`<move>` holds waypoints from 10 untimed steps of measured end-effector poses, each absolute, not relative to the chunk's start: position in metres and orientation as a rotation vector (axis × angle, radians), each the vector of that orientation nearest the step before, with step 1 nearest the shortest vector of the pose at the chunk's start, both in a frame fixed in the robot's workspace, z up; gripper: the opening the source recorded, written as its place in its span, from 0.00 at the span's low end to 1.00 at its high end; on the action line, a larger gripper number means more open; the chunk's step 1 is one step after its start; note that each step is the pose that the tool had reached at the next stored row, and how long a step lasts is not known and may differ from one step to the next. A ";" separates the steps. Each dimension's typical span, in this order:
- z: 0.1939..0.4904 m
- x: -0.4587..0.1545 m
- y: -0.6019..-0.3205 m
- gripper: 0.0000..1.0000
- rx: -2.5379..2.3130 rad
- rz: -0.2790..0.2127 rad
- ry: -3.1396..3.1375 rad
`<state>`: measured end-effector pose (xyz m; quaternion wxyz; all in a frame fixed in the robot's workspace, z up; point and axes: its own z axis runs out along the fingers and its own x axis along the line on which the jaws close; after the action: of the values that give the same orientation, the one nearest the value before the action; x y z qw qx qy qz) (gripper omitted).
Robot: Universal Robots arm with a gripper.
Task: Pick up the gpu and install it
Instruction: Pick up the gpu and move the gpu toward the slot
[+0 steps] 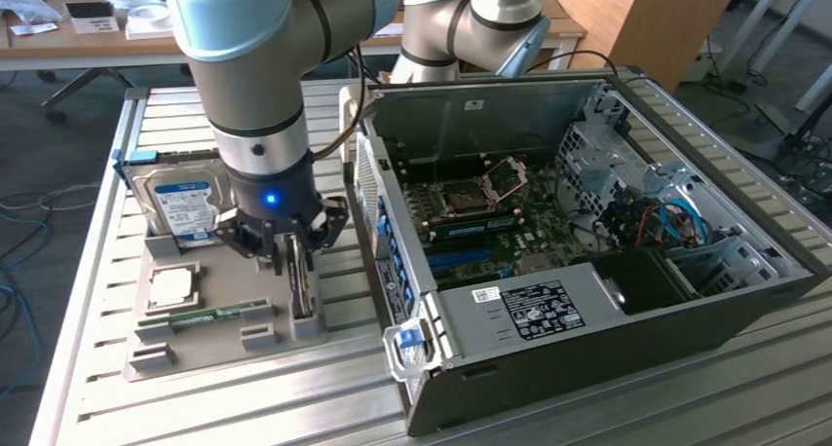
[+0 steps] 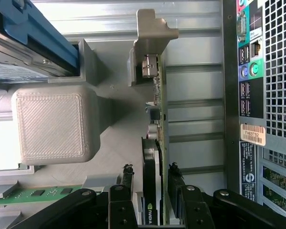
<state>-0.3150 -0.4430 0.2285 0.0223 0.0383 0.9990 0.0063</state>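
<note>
The gpu [image 1: 303, 292] stands on its edge in a slot of the grey holder tray [image 1: 221, 347], left of the open computer case [image 1: 572, 232]. In the wrist view the gpu [image 2: 158, 102] is a thin card seen edge-on, with its silver end bracket [image 2: 152, 31] at the far end and a black cooler face. My gripper [image 1: 296, 256] is lowered over it. The gripper [image 2: 150, 180] is open, one black finger [image 2: 126, 177] on each side of the card, with a small gap on both sides.
The tray also holds a blue-labelled hard drive [image 1: 182, 204] upright, a processor chip [image 1: 171, 288] and a green memory stick [image 1: 208, 317]. A grey printed block [image 2: 50, 124] rises beside the card. The case's rear port panel [image 2: 251, 95] stands close on the other side.
</note>
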 end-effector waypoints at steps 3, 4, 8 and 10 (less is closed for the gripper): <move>0.229 -0.314 -0.443 0.43 0.119 0.019 3.095; 0.229 -0.313 -0.443 0.43 0.119 0.019 3.095; 0.229 -0.312 -0.443 0.43 0.119 0.019 3.095; 0.229 -0.312 -0.443 0.43 0.119 0.019 3.095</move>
<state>-0.3117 -0.4427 0.2285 0.0223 0.0384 0.9990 0.0062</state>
